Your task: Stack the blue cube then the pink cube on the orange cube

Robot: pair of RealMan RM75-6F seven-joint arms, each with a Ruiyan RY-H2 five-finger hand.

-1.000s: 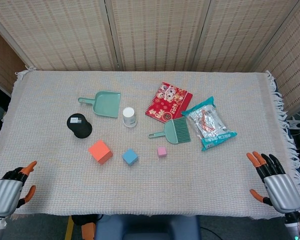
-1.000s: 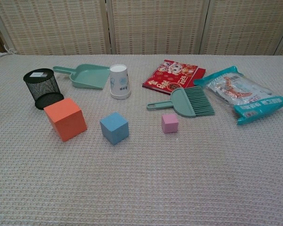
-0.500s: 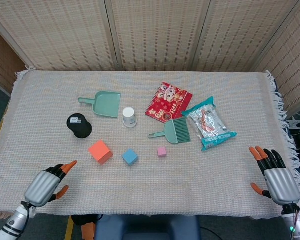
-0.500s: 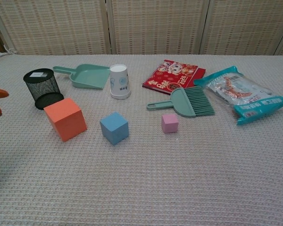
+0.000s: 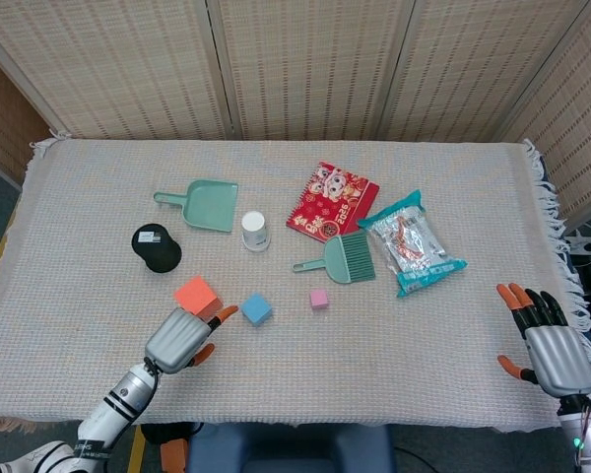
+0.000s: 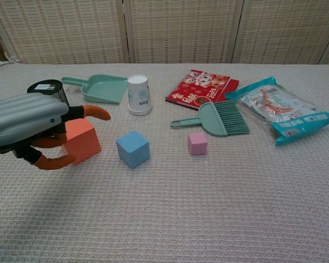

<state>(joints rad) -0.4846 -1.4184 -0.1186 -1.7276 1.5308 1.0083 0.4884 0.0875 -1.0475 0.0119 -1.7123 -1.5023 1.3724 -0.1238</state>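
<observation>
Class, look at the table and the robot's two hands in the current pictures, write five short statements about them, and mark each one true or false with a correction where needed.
1. The blue cube already sits on the orange cube. False: it lies on the cloth beside it.
2. The left hand holds nothing. True.
3. The pink cube lies near the green brush. True.
4. The paper cup stands with its mouth upward. False: it stands mouth down.
5. The right hand is reaching over the cubes. False: it is at the table's right edge, far from them.
</observation>
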